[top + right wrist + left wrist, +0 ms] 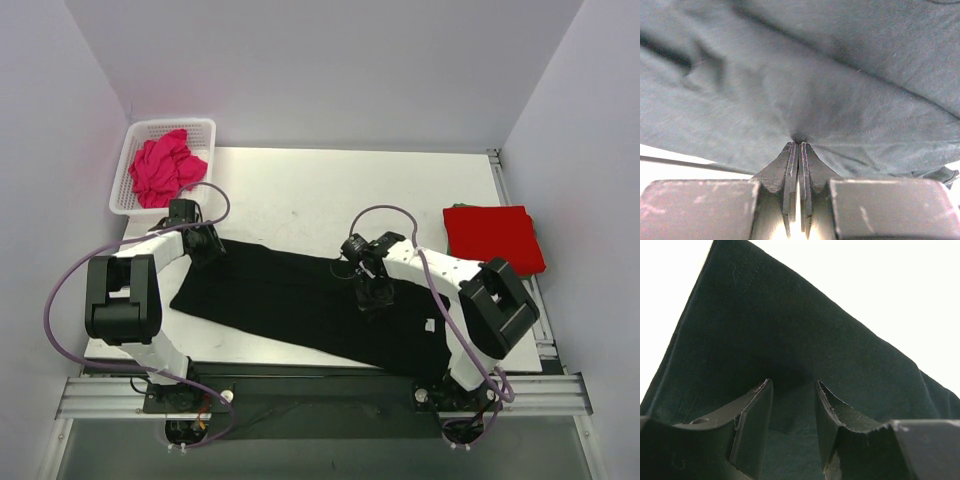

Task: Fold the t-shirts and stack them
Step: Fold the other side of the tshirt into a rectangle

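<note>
The black t-shirt (290, 295) lies spread in a long band across the table (300, 195), from the left to the front right. My left gripper (207, 246) is at its far left corner. In the left wrist view the gripper (792, 382) is open, with the black cloth (790, 315) lying under and between the fingers. My right gripper (373, 295) is on the shirt's middle. In the right wrist view it (798, 143) is shut, pinching a pucker of the black cloth (840, 75). The red t-shirt (493, 238) lies folded at the right. The magenta-pink t-shirt (160, 170) is crumpled in the basket.
The white mesh basket (170, 124) stands at the table's far left corner. White walls close in the table on three sides. A metal rail (320, 390) runs along the near edge by the arm bases.
</note>
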Action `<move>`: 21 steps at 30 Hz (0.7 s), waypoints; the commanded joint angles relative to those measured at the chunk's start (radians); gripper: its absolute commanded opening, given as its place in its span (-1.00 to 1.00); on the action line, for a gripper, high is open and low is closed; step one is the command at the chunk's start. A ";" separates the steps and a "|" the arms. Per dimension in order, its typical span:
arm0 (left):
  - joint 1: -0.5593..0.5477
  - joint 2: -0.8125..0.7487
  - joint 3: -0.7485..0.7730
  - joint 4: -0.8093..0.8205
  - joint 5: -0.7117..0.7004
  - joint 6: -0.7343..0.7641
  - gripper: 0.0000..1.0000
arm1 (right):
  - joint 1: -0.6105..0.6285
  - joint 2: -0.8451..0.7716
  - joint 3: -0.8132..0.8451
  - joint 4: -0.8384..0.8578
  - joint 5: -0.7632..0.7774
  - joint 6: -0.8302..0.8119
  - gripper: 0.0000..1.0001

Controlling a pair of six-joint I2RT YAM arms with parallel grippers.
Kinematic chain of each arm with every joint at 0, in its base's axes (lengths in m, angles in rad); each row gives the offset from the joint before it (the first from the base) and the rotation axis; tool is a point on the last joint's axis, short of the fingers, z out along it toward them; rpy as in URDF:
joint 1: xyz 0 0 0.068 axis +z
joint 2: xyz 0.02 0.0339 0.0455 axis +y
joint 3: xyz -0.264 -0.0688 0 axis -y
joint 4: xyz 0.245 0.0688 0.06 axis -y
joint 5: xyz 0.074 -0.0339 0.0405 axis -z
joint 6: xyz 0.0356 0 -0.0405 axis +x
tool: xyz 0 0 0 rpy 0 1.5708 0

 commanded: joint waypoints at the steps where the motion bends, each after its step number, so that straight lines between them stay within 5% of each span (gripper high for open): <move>1: -0.001 0.036 -0.019 0.000 0.008 0.016 -0.01 | 0.000 -0.071 0.050 -0.071 -0.038 0.014 -1.00; 21: 0.002 0.044 -0.024 -0.002 0.022 0.027 -0.01 | 0.072 0.073 0.269 -0.088 -0.284 -0.041 -1.00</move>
